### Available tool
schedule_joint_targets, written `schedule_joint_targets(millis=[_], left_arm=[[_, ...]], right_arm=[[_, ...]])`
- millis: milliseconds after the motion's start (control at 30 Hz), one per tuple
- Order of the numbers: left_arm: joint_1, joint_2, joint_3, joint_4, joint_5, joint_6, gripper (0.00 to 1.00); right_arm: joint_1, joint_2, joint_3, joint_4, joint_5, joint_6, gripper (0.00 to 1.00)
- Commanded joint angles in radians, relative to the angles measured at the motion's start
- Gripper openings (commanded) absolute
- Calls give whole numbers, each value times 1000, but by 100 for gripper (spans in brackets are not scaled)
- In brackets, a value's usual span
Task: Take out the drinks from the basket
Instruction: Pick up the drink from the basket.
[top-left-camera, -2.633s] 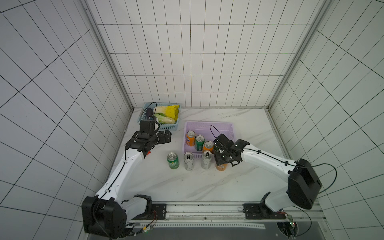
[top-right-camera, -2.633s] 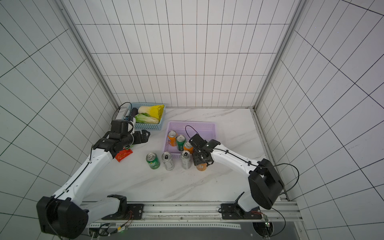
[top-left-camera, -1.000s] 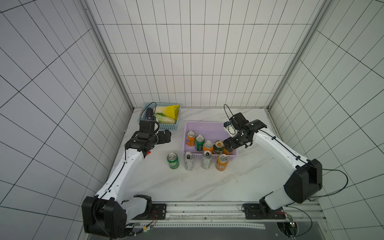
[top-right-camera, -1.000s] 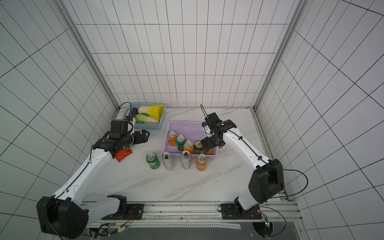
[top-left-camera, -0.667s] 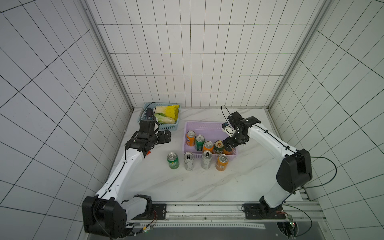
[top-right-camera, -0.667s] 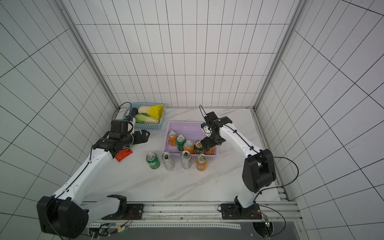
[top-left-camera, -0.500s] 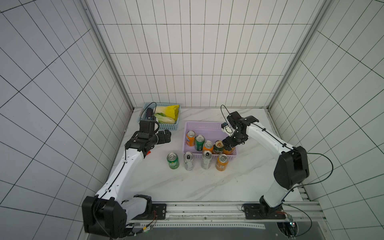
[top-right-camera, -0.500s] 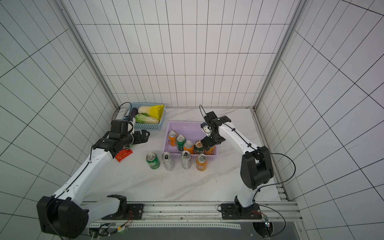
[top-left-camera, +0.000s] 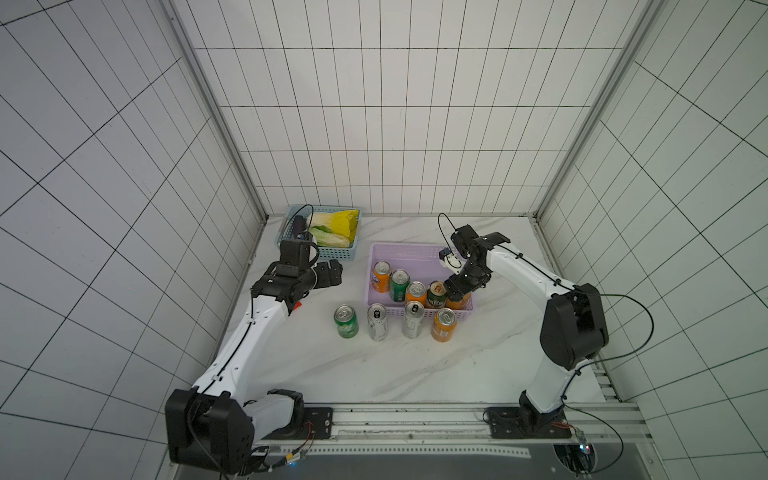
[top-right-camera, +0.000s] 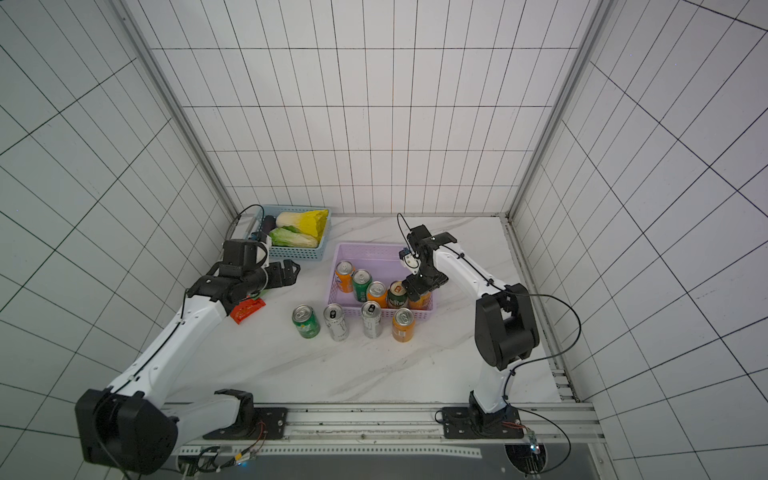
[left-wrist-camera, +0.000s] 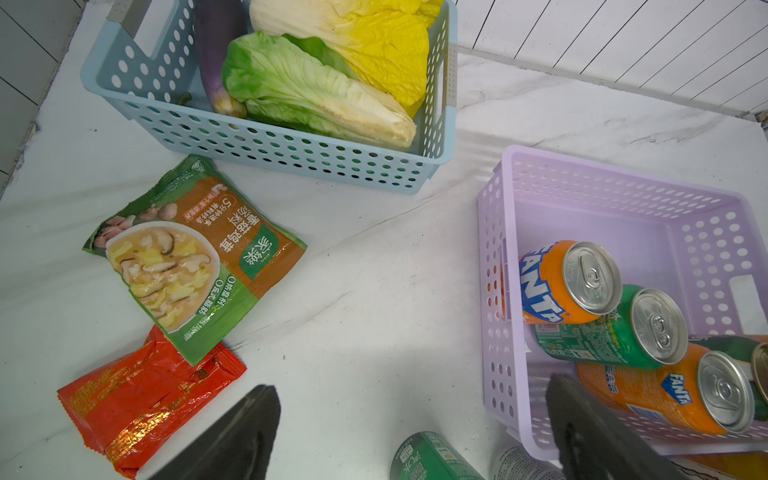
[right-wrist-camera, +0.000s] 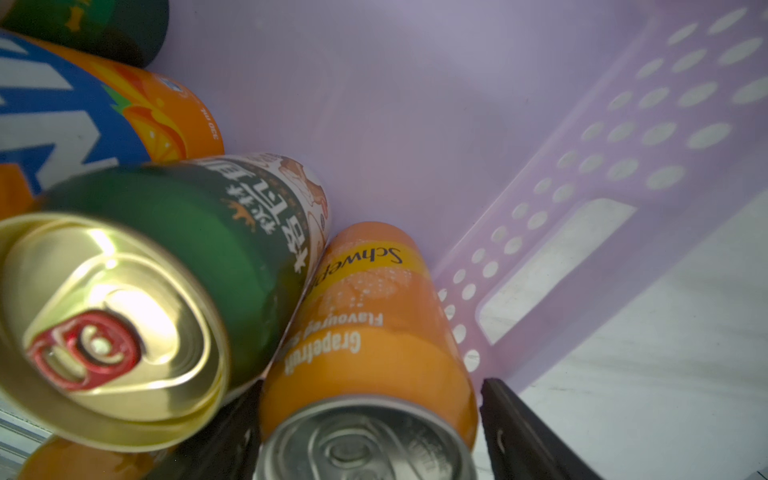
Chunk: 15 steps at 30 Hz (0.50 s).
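Note:
The lilac basket (top-left-camera: 409, 248) holds several drinks in a row: an orange can (top-left-camera: 381, 276), a green one (top-left-camera: 400, 284), another orange (top-left-camera: 415, 293), a dark green can with a gold top (right-wrist-camera: 187, 216) and an orange Schweppes can (right-wrist-camera: 365, 332) in its front right corner. My right gripper (right-wrist-camera: 370, 395) reaches down into that corner, open, one finger on each side of the Schweppes can, with a sliver of gap on one side. A green can (top-left-camera: 345, 321), two slim silver cans (top-left-camera: 377, 322) and an orange can (top-left-camera: 443, 324) stand on the table in front. My left gripper (left-wrist-camera: 411, 386) hovers open left of the basket, holding nothing.
A light blue basket (left-wrist-camera: 270, 149) with cabbage and an aubergine stands at the back left. A flat green snack packet (left-wrist-camera: 191, 253) and a red packet (left-wrist-camera: 145, 395) lie on the marble under my left arm. Tiled walls close in on three sides.
My right arm left the orange can in the front row, swung back over the basket and came down around the Schweppes can; its jaws are narrowing. The left arm has not moved.

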Motion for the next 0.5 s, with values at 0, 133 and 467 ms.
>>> schedule_joint_targets(millis=[0,133,467], left_arm=[[5,7,19,-2,-4,2,98],[5,10,19,-2,-3,2,98],[5,13,22,-8,0,5,98]], right_arm=[[-9,22,20,20,-32,-3,82],[-9,30,2,39,-39,5,80],[-6,37,-35,77,-28,16,80]])
